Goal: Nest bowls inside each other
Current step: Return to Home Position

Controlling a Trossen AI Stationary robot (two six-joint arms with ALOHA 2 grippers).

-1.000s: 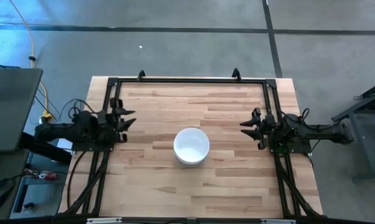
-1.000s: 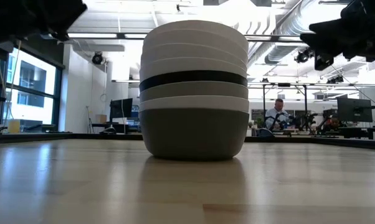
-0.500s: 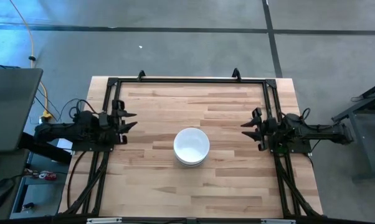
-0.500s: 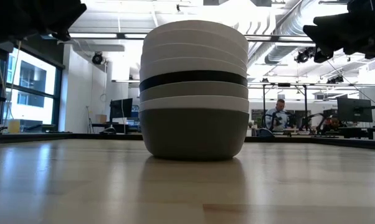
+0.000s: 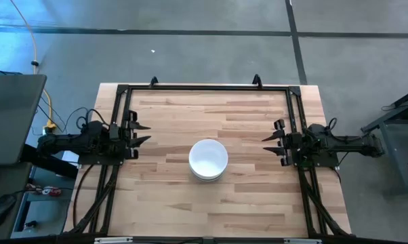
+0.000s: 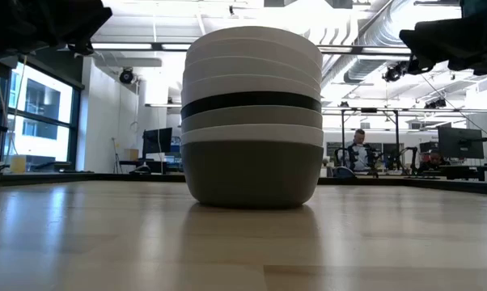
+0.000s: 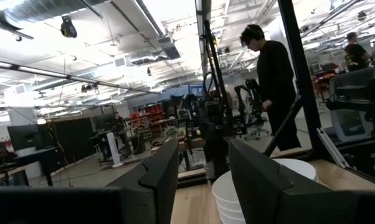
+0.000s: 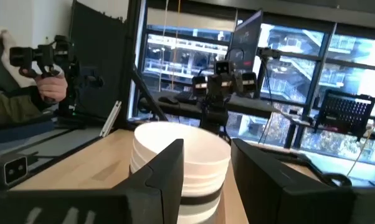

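The bowls [image 5: 208, 159] stand nested in one stack at the table's middle; a white one is on top. The low view shows the stack [image 6: 252, 117] resting on a darker grey bottom bowl, with white, light grey and black rims above. My left gripper [image 5: 140, 132] hangs open near the table's left edge, well clear of the stack [image 7: 262, 186]. My right gripper [image 5: 268, 144] is open near the right edge, also apart from the stack [image 8: 175, 168].
A black frame [image 5: 204, 87] runs along the table's far, left and right edges. Bare wood lies all round the stack. People show in the room beyond the table in the wrist and low views.
Both grippers have shifted only slightly. The stack has kept still.
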